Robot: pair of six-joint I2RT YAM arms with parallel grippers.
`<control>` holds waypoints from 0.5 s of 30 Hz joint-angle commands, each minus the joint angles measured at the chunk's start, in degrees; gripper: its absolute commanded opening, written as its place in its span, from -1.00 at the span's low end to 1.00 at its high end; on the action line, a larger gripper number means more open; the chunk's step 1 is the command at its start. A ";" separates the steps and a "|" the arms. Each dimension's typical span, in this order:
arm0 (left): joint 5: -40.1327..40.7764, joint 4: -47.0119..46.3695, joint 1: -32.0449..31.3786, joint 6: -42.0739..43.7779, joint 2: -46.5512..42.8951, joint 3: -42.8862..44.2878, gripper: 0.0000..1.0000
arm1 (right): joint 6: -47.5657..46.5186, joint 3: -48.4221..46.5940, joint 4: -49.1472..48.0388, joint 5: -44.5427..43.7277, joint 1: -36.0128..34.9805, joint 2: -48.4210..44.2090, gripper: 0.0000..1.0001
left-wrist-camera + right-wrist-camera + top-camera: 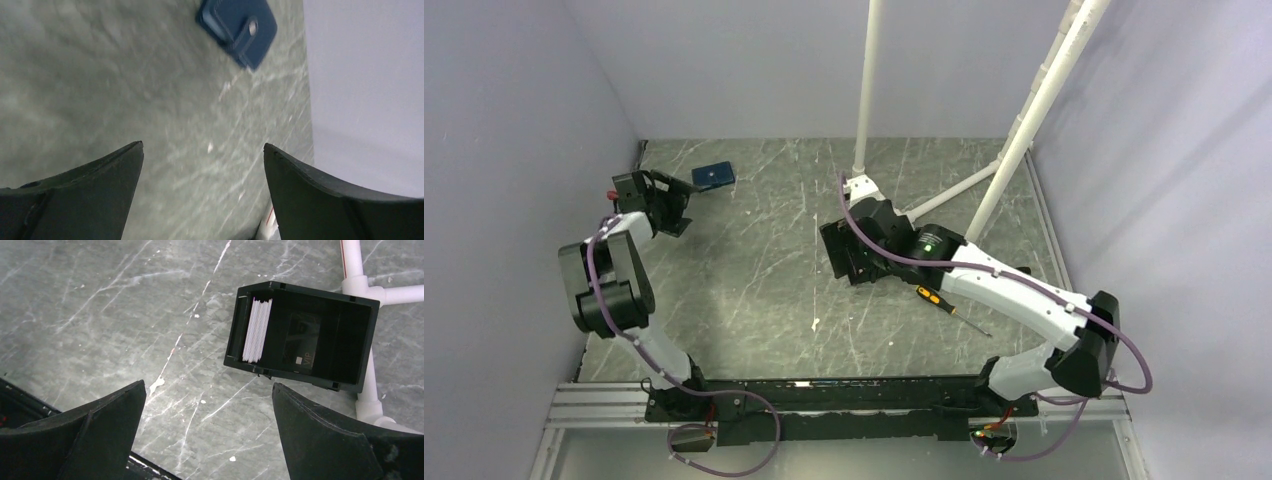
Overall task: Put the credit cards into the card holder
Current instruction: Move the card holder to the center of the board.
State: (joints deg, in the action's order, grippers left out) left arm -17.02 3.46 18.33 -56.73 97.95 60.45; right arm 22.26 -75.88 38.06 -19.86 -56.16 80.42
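Note:
The dark-blue card holder (713, 175) lies flat near the back left; in the left wrist view it (237, 27) is ahead of my fingers. My left gripper (679, 207) (202, 147) is open and empty, a short way short of it, above bare table. A stack of whitish credit cards (257, 330) stands on edge inside the black open box (367, 340), beside a dark card (302, 342) lying flat. My right gripper (874, 252) (207, 385) is open and empty, hovering just beside the box (836, 255). No orange-gold card shows.
An orange-handled screwdriver (939, 300) lies right of the box. White pipe stands (861, 185) rise at the back centre and right, one foot (357, 285) touching the box's far side. Walls close in the left (365, 90), back and right.

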 commanded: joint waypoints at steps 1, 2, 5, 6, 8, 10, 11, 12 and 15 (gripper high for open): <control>0.46 -22.14 2.62 -4.42 9.92 1.98 0.85 | -3.01 0.53 -3.55 1.00 0.34 -5.72 1.00; 0.03 -24.39 2.96 -4.52 12.99 2.81 0.82 | -3.84 0.94 -3.74 1.03 0.35 -6.63 1.00; -3.11 -31.20 3.40 -4.94 21.36 6.34 0.79 | -5.72 3.00 -5.10 1.79 0.35 -9.67 0.99; -4.17 -32.10 3.36 -4.21 23.73 8.15 0.75 | -5.96 3.65 -5.70 1.81 0.35 -10.67 0.99; -5.94 -32.47 3.38 -3.74 28.06 11.05 0.56 | -6.00 4.80 -6.59 1.25 0.43 -12.41 0.99; -7.69 -34.80 3.38 -3.75 31.11 12.72 0.42 | -6.19 5.72 -7.25 0.91 0.44 -13.71 0.99; -8.22 -35.70 3.35 -3.85 32.02 13.18 0.35 | -6.26 6.11 -7.63 0.66 0.44 -14.13 0.99; -8.62 -36.21 3.30 -4.12 32.86 13.51 0.31 | -6.31 6.37 -7.96 0.46 0.48 -14.49 0.99; -10.15 -35.87 3.14 -4.45 34.75 14.86 0.27 | -6.44 6.62 -8.73 0.41 0.61 -14.56 0.99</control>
State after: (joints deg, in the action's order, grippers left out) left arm -24.49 -32.10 21.89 -61.67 129.12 74.11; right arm 17.04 -69.91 33.23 -18.96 -55.90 66.74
